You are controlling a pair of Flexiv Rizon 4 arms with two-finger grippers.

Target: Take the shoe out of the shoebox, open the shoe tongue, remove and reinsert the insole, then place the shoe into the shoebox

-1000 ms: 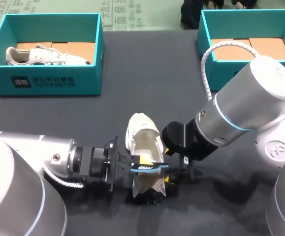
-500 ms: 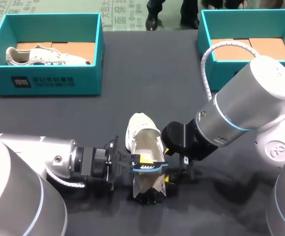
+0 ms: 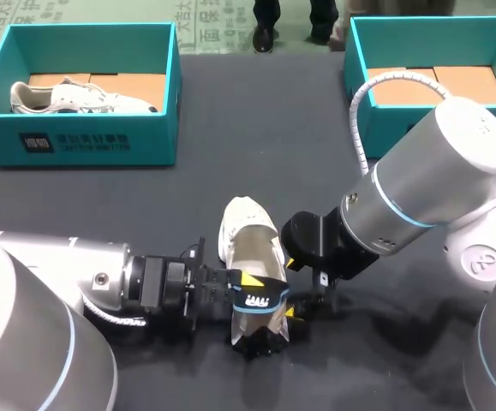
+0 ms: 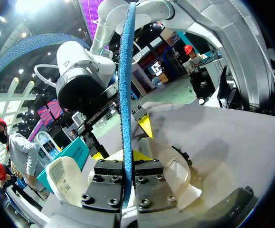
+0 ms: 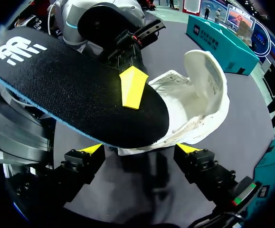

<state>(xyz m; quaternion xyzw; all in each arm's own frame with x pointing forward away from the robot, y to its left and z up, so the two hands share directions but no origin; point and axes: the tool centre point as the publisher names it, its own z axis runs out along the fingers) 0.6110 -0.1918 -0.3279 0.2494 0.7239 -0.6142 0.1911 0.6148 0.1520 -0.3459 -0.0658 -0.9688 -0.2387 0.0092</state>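
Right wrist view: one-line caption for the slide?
Left pincer grips the black insole above the white shoe, with the right pincer open just short of the shoe.

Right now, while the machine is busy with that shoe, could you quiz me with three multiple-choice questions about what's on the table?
1. Where is the white shoe that the arms are working on?
A. inside a teal box
B. lifted in the air
C. on the table between the arms

2. How many of the two teal boxes hold a shoe?
A. one
B. none
C. both

3. The left hand is:
A. open and empty
B. shut on the insole
C. shut on a lace

Answers:
1 C, it lies on the dark tabletop.
2 A, the left box holds a second shoe, while the right box shows bare cardboard.
3 B, it clamps the insole's edge.
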